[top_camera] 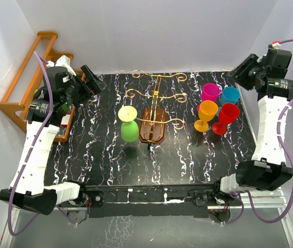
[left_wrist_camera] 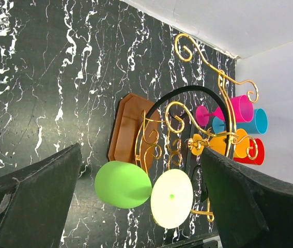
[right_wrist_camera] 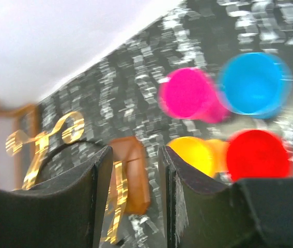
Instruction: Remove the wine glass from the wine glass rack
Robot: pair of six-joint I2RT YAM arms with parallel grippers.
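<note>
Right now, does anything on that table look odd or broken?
Nothing looks spilled or broken. One green wine glass hangs upside down from the gold wire rack with the dark wooden base, while the pink glass, blue glass, orange glass and red glass stand upright on the black marbled table.

— What's unreadable?
— The right wrist view is all blur; the right gripper [right_wrist_camera: 135, 155] hides part of the wine glass rack [right_wrist_camera: 133, 173] there; the left arm [top_camera: 35, 144] covers part of the wooden shelf [top_camera: 17, 72].
</note>
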